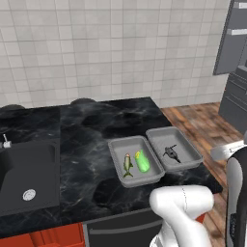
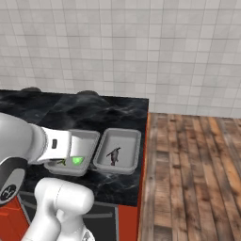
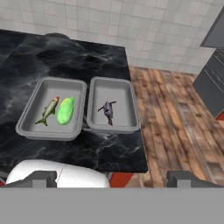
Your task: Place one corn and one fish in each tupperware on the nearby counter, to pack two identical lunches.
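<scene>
Two light-grey tupperware trays sit side by side near the right end of the black counter (image 1: 87, 125). The left tray (image 1: 116, 144) (image 3: 43, 87) holds the pale olive fish (image 1: 127, 165) (image 3: 48, 110) and the lime-green corn (image 1: 143, 161) (image 3: 65, 110). In the right tray (image 1: 185, 144) (image 3: 127, 100) lies only the dark grey fish (image 1: 171, 153) (image 2: 113, 156) (image 3: 108, 111). The yellowish corn is out of view. My gripper (image 3: 113, 179) hangs above and in front of the trays, open, its fingertips (image 3: 41, 178) wide apart with nothing between them.
A dark sink basin (image 1: 29, 173) is set into the counter at the left. The counter ends just right of the trays, over a wooden floor (image 1: 198, 120). A dark grey appliance (image 1: 236, 48) stands at the far right. My arm (image 2: 28, 141) covers part of the left tray.
</scene>
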